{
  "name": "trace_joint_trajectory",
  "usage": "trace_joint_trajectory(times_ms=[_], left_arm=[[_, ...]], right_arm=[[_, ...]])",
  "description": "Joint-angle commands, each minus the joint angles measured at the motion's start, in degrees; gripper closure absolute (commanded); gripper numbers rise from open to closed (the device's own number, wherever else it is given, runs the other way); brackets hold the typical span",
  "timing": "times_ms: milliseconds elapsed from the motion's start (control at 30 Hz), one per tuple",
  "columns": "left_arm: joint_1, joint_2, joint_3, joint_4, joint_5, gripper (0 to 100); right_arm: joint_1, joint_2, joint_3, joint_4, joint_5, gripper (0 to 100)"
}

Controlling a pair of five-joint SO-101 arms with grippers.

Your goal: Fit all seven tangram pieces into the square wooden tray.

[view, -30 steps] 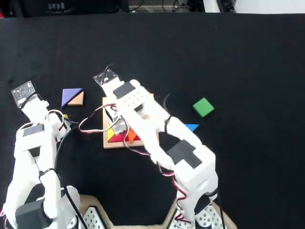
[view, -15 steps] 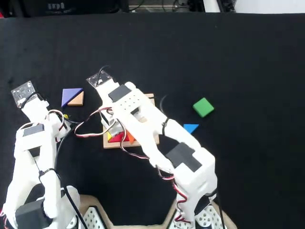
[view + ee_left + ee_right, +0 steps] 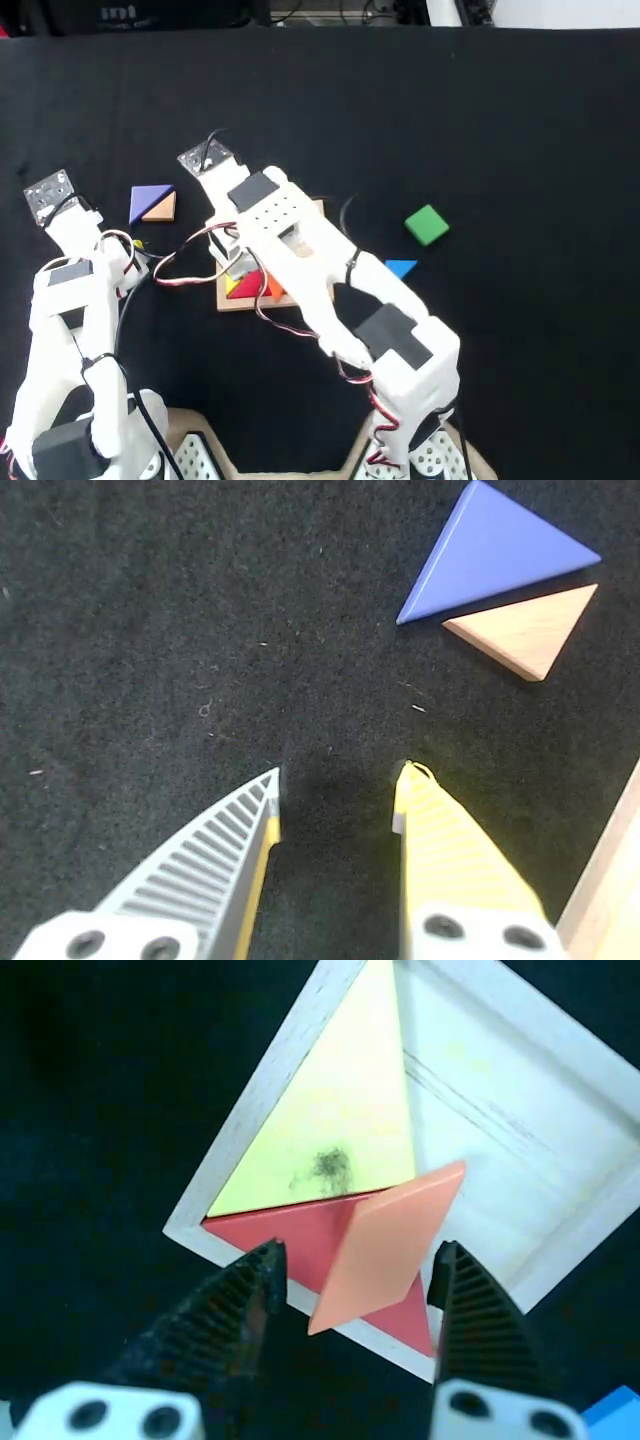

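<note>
The right arm [image 3: 300,250] lies across the tray [image 3: 265,1095], barring the way in from the near edge of the worktop [image 3: 500,120]. Inside, the yellow triangle [image 3: 340,1120] and red triangle [image 3: 290,1235] fill one corner, with the orange parallelogram [image 3: 385,1245] tilted over the red one. The opposite corner's floor is bare. The purple triangle [image 3: 148,197] and tan triangle [image 3: 162,209] sit between the tray and the left edge, and open cloth runs along the far edge.

High view: fixed, looks down over whole black table [image 3: 520,120]. Wrist views: close, facing down. Right shares square wooden tray [image 3: 265,1095] with high; left, blue wooden triangle [image 3: 490,555].
</note>
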Motion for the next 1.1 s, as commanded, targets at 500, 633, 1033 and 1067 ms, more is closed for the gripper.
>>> trace_joint_trajectory(times_ms=[500, 633, 1033, 1067], left_arm=[[0.75, -1.23, -0.48, -1.05, -0.62, 81], [0.75, -1.23, -0.48, -0.97, -0.62, 81], [0.75, -1.23, -0.4, -0.79, -0.62, 81], [0.75, -1.23, -0.4, -0.79, -0.62, 81]], right_arm=[[-2.37, 1.8, -1.01, -0.97, 0.09, 76.2], [-0.79, 1.89, 0.4, -1.23, 0.09, 76.2], [-0.62, 5.32, 0.4, -1.32, 0.44, 76.2], [-0.62, 6.46, -0.4, -1.23, 0.44, 76.2]])
